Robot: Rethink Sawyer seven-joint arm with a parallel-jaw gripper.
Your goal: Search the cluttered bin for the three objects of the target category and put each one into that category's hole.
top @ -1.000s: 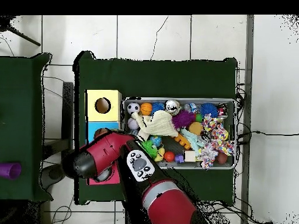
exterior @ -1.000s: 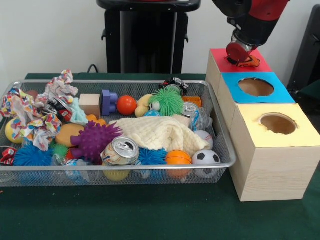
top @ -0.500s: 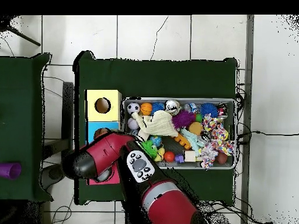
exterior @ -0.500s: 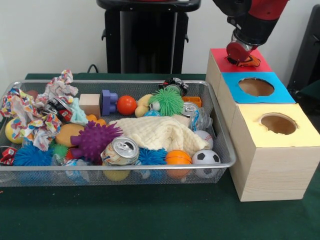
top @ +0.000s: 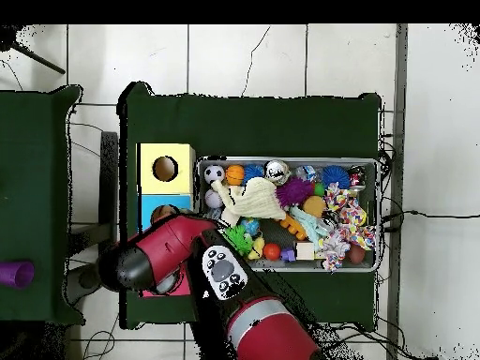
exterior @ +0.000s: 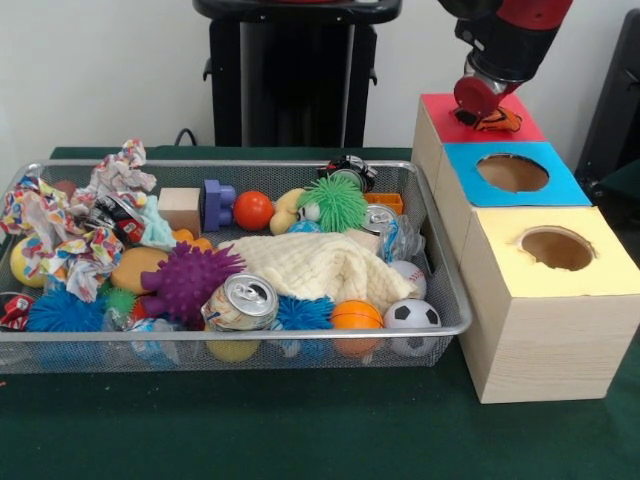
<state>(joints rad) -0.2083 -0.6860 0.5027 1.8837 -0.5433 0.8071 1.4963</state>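
Risen slightly since a second ago: gripper (exterior: 481,100) above the red-topped box (exterior: 440,112), fingers hidden, so grip cannot be told. Resting on that red top, just beneath the red round end of the arm: a small orange-and-black striped toy (exterior: 497,121). Alongside, blue-topped box (exterior: 470,165) and yellow-topped box (exterior: 500,260), holes unblocked. Left untouched, wire bin (exterior: 440,300) crowded with soda can (exterior: 243,300), cream cloth (exterior: 315,265), purple spiky ball (exterior: 185,280).

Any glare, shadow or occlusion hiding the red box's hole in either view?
Front view: lighting is even, no glare; the arm's end and an orange-black object cover the hole on the red box. Overhead view: the arm hides the red box almost entirely; the yellow box's hole shows plainly.
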